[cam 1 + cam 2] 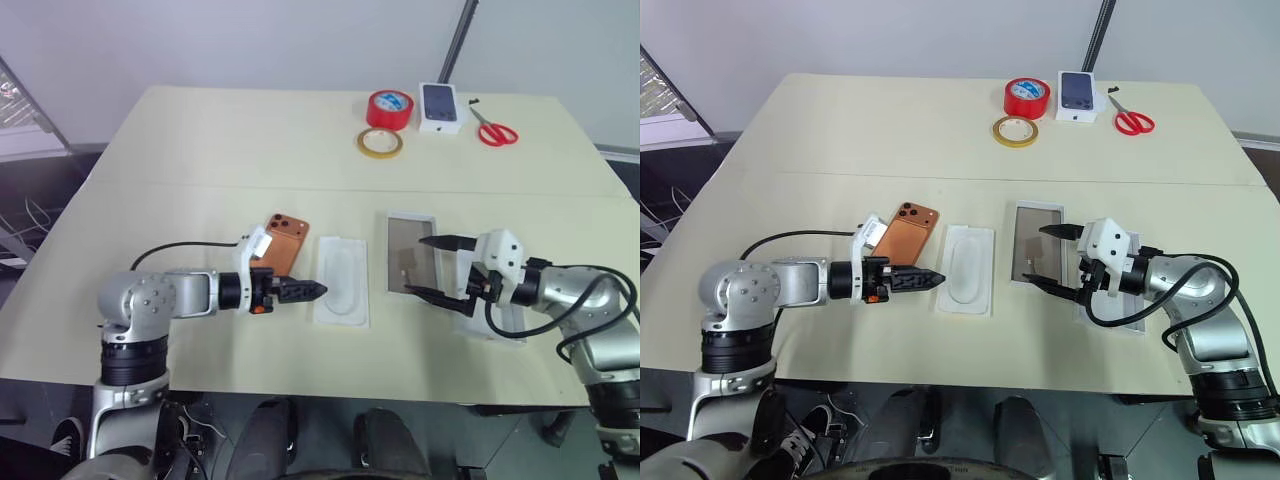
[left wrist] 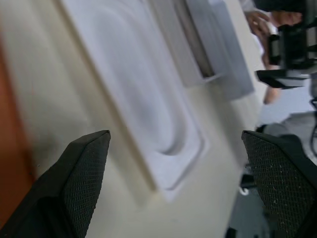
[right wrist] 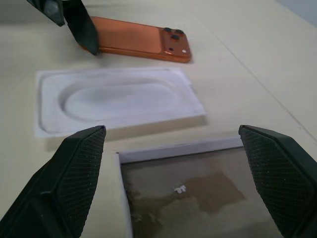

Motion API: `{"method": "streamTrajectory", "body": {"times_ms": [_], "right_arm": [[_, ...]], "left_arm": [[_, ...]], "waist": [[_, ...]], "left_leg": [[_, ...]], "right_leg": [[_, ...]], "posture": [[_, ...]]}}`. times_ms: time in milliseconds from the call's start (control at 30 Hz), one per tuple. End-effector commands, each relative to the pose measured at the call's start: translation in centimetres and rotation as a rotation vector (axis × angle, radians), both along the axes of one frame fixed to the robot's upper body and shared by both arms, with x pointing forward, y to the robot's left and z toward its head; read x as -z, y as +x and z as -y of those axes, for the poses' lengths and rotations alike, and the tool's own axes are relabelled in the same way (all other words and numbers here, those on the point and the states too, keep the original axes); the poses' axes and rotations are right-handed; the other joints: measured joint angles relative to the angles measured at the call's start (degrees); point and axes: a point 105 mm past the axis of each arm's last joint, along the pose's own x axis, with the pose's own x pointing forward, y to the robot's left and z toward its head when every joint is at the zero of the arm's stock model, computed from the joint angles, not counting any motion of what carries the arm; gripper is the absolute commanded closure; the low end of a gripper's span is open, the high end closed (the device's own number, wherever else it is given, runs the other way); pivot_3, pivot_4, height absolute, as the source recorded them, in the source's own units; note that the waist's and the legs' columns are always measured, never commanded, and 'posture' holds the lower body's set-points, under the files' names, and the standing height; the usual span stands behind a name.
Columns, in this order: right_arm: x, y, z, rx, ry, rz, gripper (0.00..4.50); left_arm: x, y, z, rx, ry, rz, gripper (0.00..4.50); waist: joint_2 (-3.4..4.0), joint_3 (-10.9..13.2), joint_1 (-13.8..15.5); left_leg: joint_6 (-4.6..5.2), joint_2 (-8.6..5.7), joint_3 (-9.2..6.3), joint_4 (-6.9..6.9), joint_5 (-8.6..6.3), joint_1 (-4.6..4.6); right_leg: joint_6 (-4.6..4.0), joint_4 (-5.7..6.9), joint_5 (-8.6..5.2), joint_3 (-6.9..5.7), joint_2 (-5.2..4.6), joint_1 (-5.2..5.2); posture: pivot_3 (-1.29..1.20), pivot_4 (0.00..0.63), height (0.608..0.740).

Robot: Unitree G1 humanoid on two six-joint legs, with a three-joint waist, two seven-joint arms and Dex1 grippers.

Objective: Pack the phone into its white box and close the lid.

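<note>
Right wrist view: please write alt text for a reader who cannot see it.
Open right gripper hangs over the white box. Beyond it on the table lie a flat white insert and the orange phone, camera side up.

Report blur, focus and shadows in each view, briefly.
Left wrist view: soft and smeared throughout, the flat white insert with an oval recess blurred, its black fingers clearer. Right wrist view: the copper-orange phone fairly sharp, near fingers slightly soft. Head views: even light, faint shadows beneath both arms on the cream table.
</note>
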Motion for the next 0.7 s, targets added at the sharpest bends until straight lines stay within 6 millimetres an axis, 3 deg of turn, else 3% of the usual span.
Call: {"method": "streamTrajectory", "body": {"times_ms": [33,567,633,700], "right_arm": [[-1.3,0.0,-0.2,-0.018,-0.011,0.064,0.02],[-1.3,0.0,-0.2,-0.018,-0.011,0.064,0.02],[-1.1,0.3,0.2,0.025,0.018,0.077,0.02],[-0.9,0.5,0.3,0.043,0.027,0.080,0.02]], "left_arm": [[-0.7,0.1,-0.2,-0.009,-0.018,0.007,0.03],[-0.7,0.0,-0.2,-0.014,-0.019,0.003,0.03],[1.9,0.4,1.5,-0.025,0.002,-0.082,0.03],[2.7,0.6,2.4,-0.033,-0.011,-0.118,0.03]], "waist": [[0.01,0.00,-0.11],[0.00,0.00,0.03],[0.06,-0.04,0.13],[0.02,-0.02,0.28]], "left_leg": [[-0.03,0.01,0.00,0.00,0.01,0.01],[-0.15,0.03,0.00,-0.02,0.08,0.01],[-0.15,0.03,0.00,-0.01,0.08,0.01],[-0.11,-0.02,-0.01,-0.02,0.05,0.09]], "right_leg": [[0.00,0.00,0.00,0.00,0.01,0.00],[-0.01,-0.04,0.00,0.04,-0.02,0.01],[-0.01,-0.05,0.00,0.04,-0.02,0.01],[-0.01,-0.12,0.00,0.03,-0.06,0.15]], "posture": [[0.00,0.150,0.728],[0.00,0.150,0.728],[0.00,0.150,0.728],[0.00,0.150,0.728]]}}
